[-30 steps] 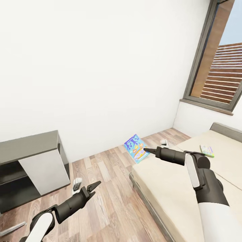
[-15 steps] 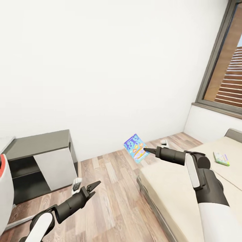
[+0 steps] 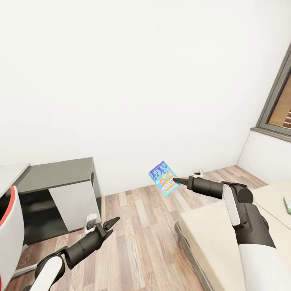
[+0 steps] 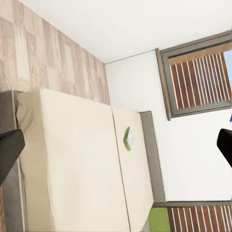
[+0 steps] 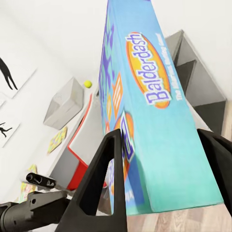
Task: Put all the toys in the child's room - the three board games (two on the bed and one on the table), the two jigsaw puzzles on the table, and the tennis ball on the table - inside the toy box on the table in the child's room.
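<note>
One blue board game [image 5: 145,111] in right claw [image 3: 174,179]

The head view has swung to the left: the window [image 3: 279,109] has slid almost off the right edge and the bed [image 3: 210,238] shows less of itself, its green board game [image 3: 287,205] now cut by the edge. At the left, the dark cabinet [image 3: 56,190] sits further in, and a red-edged white chair [image 3: 10,234] and a light-grey worktop [image 3: 10,171] corner have come into sight.
</note>
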`<state>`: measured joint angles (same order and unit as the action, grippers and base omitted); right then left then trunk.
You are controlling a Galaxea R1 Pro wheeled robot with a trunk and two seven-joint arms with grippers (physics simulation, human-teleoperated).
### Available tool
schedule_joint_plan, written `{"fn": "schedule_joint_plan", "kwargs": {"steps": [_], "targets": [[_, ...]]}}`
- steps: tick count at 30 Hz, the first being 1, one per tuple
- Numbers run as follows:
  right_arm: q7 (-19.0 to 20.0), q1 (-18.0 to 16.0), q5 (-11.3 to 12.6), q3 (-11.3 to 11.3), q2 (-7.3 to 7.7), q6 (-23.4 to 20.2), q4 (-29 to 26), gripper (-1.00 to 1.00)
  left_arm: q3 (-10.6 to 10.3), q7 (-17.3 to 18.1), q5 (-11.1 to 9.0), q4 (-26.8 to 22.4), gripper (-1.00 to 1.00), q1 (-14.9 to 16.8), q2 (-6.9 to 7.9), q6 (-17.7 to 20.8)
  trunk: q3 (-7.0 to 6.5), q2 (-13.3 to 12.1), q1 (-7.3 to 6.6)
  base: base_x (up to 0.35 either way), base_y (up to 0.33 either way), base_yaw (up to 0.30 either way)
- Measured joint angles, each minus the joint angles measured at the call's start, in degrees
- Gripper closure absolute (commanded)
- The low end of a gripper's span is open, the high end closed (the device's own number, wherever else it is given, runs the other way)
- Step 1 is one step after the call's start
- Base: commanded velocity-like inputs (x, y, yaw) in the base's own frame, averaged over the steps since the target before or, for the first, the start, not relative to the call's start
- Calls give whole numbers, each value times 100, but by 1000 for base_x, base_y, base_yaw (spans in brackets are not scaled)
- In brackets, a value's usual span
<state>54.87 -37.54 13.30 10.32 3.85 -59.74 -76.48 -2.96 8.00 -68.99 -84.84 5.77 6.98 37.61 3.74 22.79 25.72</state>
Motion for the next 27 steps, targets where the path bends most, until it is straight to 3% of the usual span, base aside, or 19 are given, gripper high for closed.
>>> {"fn": "schedule_joint_plan", "kwargs": {"steps": [8, 15, 27], "targets": [[-11, 13, 22, 16, -14, 3, -17, 100, 0, 1, 1, 2, -100, -10, 11, -37, 11, 0, 0, 333, 0, 50], [-11, -3, 11, 10, -18, 5, -28, 100, 1, -1, 1, 1, -100, -12, 11, -46, 12, 0, 1, 302, 0, 213], [-254, -11, 7, 8, -52, 4, -15, 100, -1, 1, -5, 0, -100, -13, 4, -50, 57, 0, 3, 48, 0, 220]]}}
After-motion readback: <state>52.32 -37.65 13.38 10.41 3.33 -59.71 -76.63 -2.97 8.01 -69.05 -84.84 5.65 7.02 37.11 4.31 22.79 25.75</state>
